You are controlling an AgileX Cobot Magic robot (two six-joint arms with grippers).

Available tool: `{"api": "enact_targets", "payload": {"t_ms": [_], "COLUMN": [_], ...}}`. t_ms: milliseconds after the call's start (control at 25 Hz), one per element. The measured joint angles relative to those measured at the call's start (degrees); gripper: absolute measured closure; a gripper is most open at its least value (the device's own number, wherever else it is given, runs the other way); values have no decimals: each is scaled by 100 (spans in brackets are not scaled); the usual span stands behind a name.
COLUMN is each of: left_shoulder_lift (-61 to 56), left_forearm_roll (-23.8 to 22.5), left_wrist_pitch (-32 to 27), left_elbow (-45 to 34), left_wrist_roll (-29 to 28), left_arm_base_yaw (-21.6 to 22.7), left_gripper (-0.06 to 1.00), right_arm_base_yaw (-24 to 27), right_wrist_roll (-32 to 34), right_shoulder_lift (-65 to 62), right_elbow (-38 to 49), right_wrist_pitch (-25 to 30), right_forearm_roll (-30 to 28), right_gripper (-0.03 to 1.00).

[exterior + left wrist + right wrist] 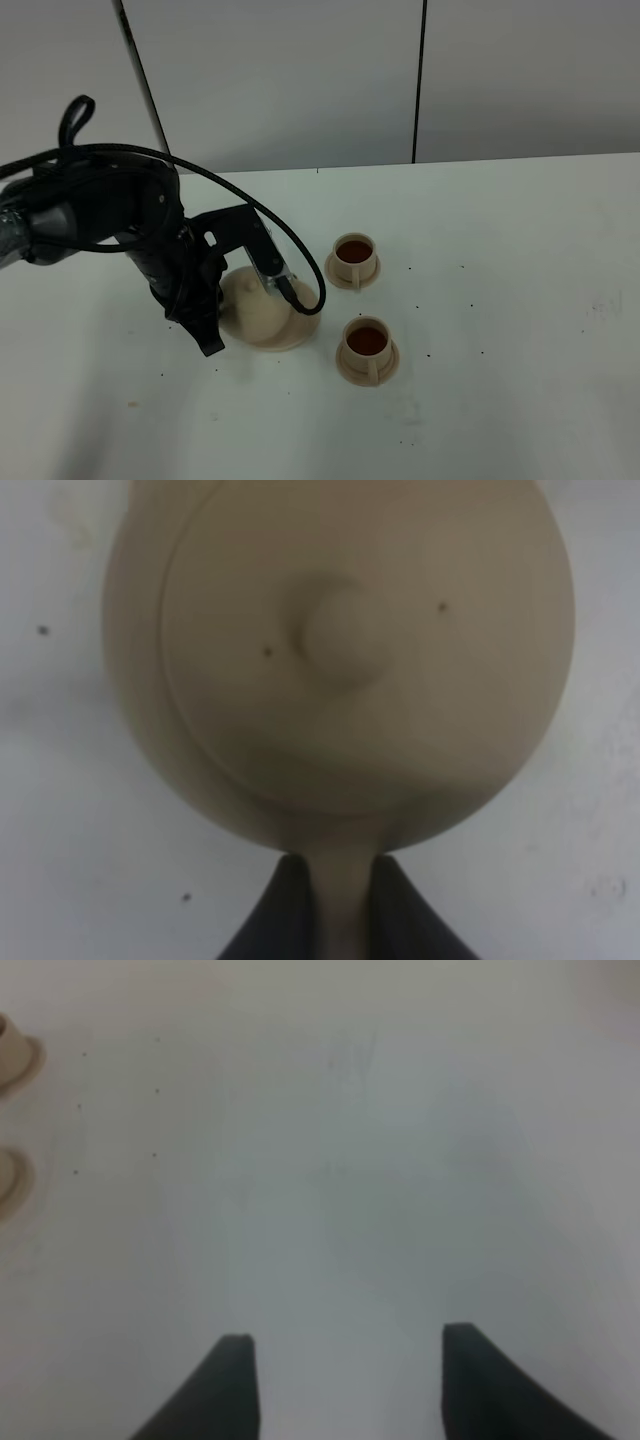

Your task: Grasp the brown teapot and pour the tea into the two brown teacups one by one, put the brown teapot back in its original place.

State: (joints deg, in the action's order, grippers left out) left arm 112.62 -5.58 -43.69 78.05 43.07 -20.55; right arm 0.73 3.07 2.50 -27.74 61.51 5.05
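Note:
The brown teapot (pixel 258 305) sits at the table's left-middle, and a flat tan rim (pixel 288 338), the plate, shows under it. My left gripper (pixel 222 305) is shut on the teapot's handle. In the left wrist view the teapot's lid (pixel 335 640) fills the frame and the handle (pixel 345 900) lies pinched between my dark fingers (pixel 285 915). The two brown teacups stand to the teapot's right, a far one (pixel 355 260) and a near one (pixel 367 348); both hold dark tea. My right gripper (pixel 345 1380) is open and empty over bare table; it does not show in the high view.
The white table (pixel 500 300) has small dark specks. Grey wall panels stand behind its back edge. A black cable (pixel 300 260) loops from the left arm beside the teapot. The two cups' edges show in the right wrist view (pixel 10 1050).

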Motion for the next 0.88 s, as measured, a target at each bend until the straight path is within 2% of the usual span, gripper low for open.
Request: {"api": "enact_targets", "payload": {"t_ms": [880], "left_shoulder_lift": [231], "left_forearm_roll": [98], "left_wrist_pitch": [468], "left_elbow": [0], "left_wrist_roll": [0], "left_arm_base_yaw": [0], "left_gripper": [78], "right_arm_base_yaw": [0], "right_wrist_roll": [0], "right_shoulder_lift": [0], "right_elbow": [0], "right_wrist_pitch": [0], "right_forearm_roll": [0], "right_gripper": [56]}}
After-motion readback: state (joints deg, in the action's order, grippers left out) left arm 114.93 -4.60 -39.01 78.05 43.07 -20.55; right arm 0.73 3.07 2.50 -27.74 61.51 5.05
